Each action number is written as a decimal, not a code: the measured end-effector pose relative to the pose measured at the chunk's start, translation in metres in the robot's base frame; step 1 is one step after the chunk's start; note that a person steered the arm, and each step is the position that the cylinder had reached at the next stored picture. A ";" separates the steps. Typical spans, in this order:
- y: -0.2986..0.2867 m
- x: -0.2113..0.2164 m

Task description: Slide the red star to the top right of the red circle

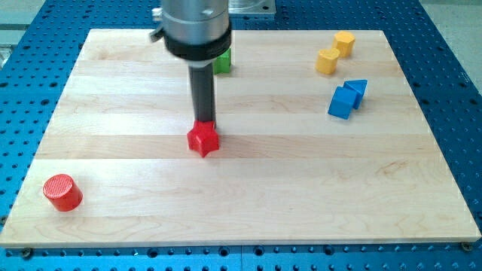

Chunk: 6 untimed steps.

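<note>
my tip point(203, 122) touches top edge of red star point(203, 140), mid tabletop point(301, 188) | plain rod tool, no jaws | red circle point(62, 192) far bottom-left | contact behind star suits pushing downward

my tip point(203, 121) seemingly touching red star point(203, 139) top | red circle point(62, 192) far bottom-left

view: single | high front, angled down | whole board point(301, 211) visible
</note>
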<state>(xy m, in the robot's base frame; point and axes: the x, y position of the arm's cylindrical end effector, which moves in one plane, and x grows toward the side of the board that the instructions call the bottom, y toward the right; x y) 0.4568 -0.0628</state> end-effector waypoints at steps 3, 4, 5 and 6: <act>0.087 0.064; 0.037 0.096; 0.007 0.101; 0.081 0.096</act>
<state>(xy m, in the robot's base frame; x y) 0.5533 0.0184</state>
